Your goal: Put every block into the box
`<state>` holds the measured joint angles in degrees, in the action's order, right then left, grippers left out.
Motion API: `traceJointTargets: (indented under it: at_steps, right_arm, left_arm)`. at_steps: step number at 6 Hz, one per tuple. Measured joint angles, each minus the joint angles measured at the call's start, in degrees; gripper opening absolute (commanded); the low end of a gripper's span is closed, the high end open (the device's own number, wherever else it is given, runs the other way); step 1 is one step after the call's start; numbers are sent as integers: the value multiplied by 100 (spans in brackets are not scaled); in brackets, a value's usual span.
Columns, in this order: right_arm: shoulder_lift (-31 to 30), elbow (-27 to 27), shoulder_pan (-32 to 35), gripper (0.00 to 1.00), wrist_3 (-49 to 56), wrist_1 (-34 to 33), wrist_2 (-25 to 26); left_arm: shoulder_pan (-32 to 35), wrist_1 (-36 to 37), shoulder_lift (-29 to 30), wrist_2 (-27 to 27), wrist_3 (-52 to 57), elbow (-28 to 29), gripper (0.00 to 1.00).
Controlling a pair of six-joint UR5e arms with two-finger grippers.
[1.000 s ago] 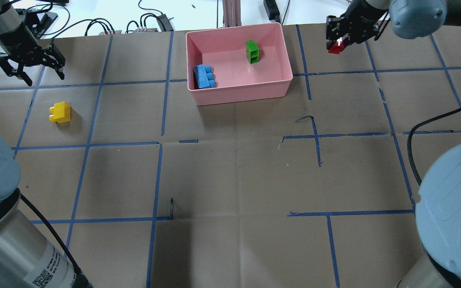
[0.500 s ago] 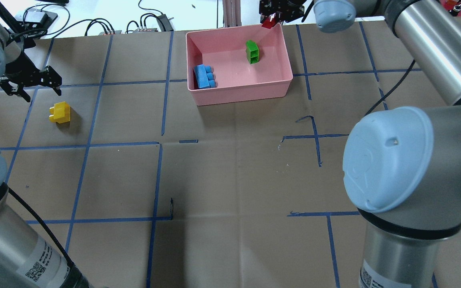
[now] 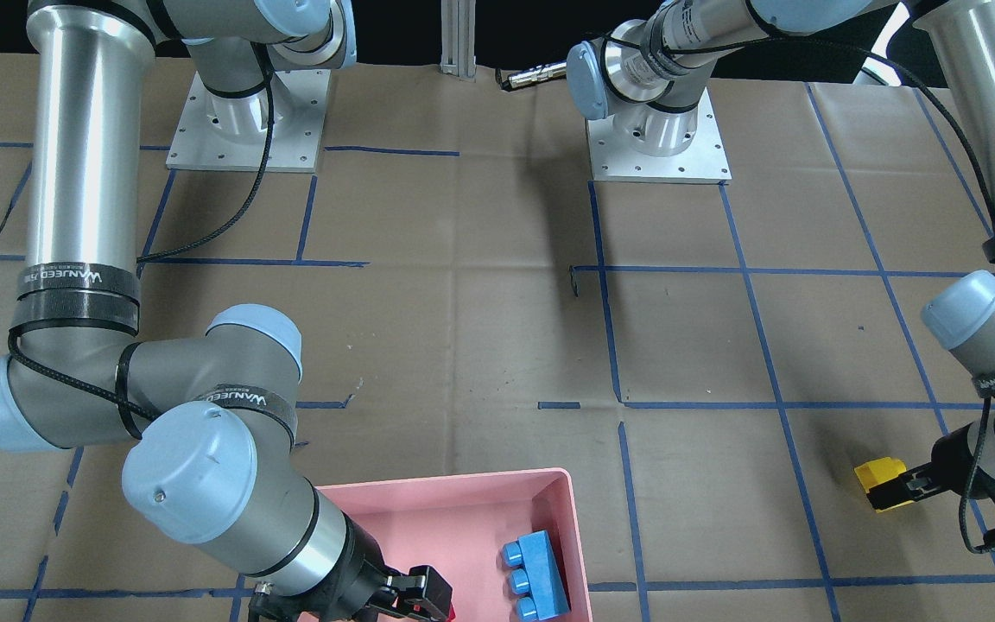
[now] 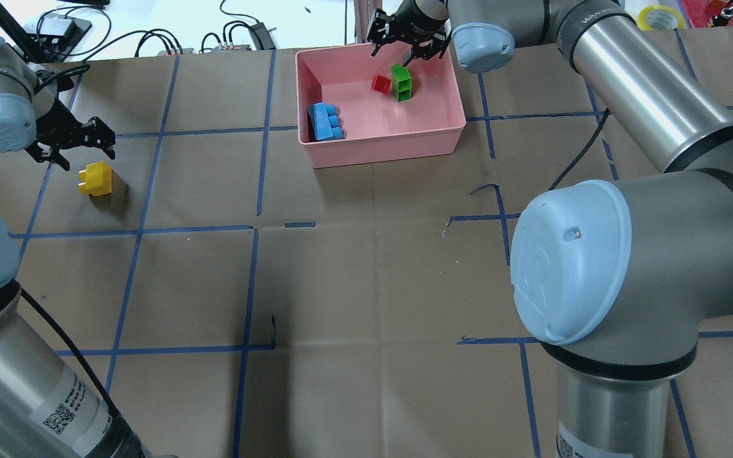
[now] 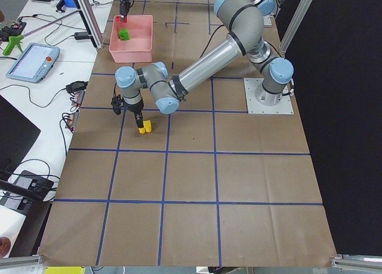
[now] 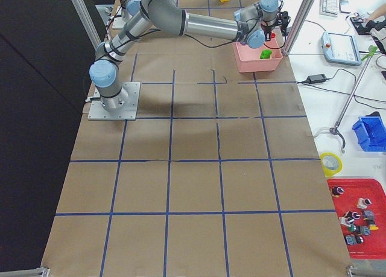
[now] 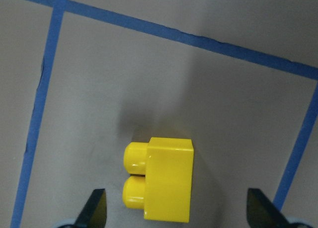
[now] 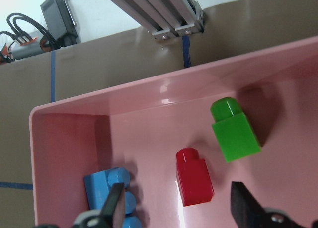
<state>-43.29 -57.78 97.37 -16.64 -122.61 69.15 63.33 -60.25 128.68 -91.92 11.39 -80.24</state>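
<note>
pink box (image 4: 382, 150) holds three bricks: blue (image 4: 326, 121) against its wall on the robot's left, green (image 4: 401, 83) near its far wall, red (image 4: 380, 84) just beside the green, lying free. right gripper (image 4: 410, 56) hangs over the box's far wall, jaws wide, holding nothing. yellow brick (image 4: 95, 179) sits on the table (image 4: 366, 286), well apart from the box on the robot's left; left gripper (image 4: 80, 152) hovers over it, jaws wide, one fingertip on either side, not touching.

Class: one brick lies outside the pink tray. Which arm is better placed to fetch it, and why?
Left. The left end effector hovers open over the yellow brick. The right end effector hangs open above the pink tray, well across the table.
</note>
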Motion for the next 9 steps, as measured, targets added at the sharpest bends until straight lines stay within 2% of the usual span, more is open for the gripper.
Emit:
traceJointTargets:
  at_steps: [2, 4, 6, 7, 8, 9]
  right_arm:
    - [-301, -301, -58, 100, 49, 364, 18]
    - [-1036, -998, -304, 100, 91, 863, 17]
    - [-1948, -1780, -598, 100, 668, 1708, 118]
    - [-2406, -2225, -701, 100, 1183, 2059, 400]
    - [-2870, -2666, -779, 100, 1515, 2205, 894]
    - [-3269, -2981, -815, 100, 1654, 2257, 1479]
  left_arm:
    - [-20, 69, 57, -2, 52, -207, 99]
    - [-91, 112, 61, -39, 117, -347, 99]
    - [-164, 121, 60, -53, 244, -357, 98]
    - [-172, 125, 55, -51, 261, -351, 77]
    - [-184, 126, 50, -50, 271, -331, 49]
    - [-199, 127, 40, -60, 297, -302, 27]
